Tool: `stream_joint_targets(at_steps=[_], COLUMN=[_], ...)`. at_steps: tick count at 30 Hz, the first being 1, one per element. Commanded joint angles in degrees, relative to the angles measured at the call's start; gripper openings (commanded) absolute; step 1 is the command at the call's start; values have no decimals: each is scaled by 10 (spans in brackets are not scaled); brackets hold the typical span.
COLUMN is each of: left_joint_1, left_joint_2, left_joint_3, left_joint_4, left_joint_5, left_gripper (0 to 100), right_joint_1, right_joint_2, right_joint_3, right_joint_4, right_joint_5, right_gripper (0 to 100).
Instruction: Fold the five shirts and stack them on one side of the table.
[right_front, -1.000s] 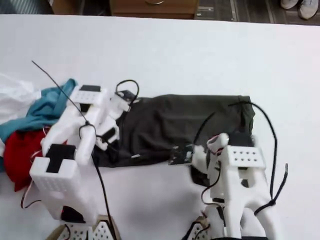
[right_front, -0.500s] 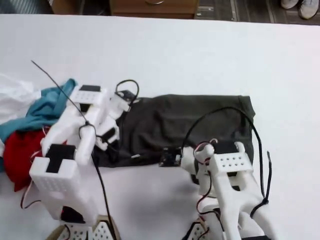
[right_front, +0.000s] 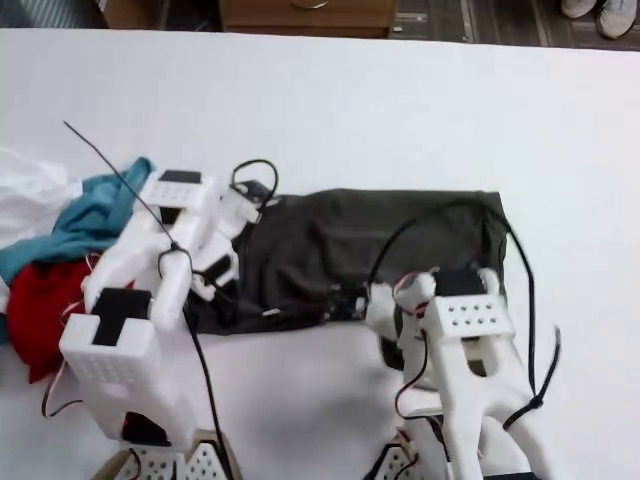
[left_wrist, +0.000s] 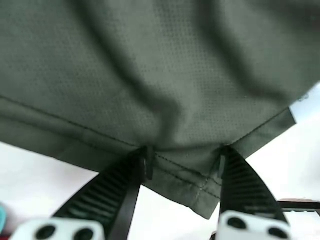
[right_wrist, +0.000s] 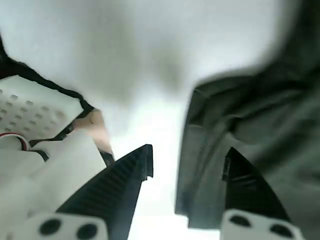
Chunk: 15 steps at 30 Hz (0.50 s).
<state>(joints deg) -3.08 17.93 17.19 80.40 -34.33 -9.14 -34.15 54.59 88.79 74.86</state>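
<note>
A dark grey-green shirt (right_front: 370, 245) lies as a long folded strip across the middle of the white table (right_front: 350, 110). My left gripper (right_front: 215, 295) sits at the shirt's left end. In the left wrist view it (left_wrist: 185, 161) is open, its fingertips (left_wrist: 146, 162) pressed onto the stitched hem of the shirt (left_wrist: 160, 75). My right gripper (right_front: 388, 340) hangs at the shirt's near edge, right of centre. In the right wrist view it (right_wrist: 187, 160) is open, with the shirt's (right_wrist: 250, 125) folded edge reaching in between the fingers beside one fingertip (right_wrist: 231, 162).
A loose pile of a white (right_front: 30, 185), a teal (right_front: 90, 215) and a red shirt (right_front: 35, 305) lies at the table's left edge, beside the left arm. Black cables (right_front: 520, 270) loop over the shirt's right end. Bare table lies beyond the shirt and to its right.
The right arm has swung a little left along the shirt's near edge and its cable loop has shifted. The left arm and the shirt pile have not moved.
</note>
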Motion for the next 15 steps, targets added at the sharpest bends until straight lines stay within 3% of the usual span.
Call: stream_joint_targets(at_steps=[1, 15], left_joint_1=[-7, -33], left_joint_2=[2, 3], left_joint_3=[-27, -72], left_joint_4=[-9, 20], left_joint_5=[2, -1], left_gripper=[247, 247], right_joint_1=[6, 7], right_joint_2=[-11, -9], right_joint_3=[-81, 108], right_joint_4=[32, -145], right_joint_5=[-4, -5], right_gripper=[237, 237])
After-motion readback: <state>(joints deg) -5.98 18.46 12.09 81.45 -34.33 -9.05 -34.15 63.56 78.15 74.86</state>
